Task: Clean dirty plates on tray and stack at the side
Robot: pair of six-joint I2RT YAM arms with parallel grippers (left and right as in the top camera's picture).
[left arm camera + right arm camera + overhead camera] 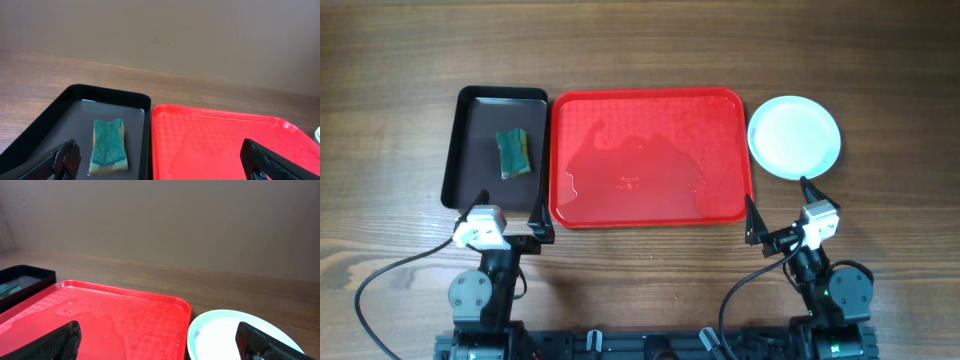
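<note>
You've got the red tray dead centre on the table, long axis running left to right across your view, short sides facing the two arms' outer flanks. A film of water sits on its floor, and no plate is on it. The plates lie just off the tray's right short edge, on the wood. From above they read as one white disc, so you cannot tell how many are stacked. Your right gripper is spread wide and holds nothing. The plates sit just beyond it and slightly right, with the tray's near right corner by its left finger. Your left gripper is also spread wide and empty, straddling the seam between the red tray and the dark tray, where a green sponge lies.
</note>
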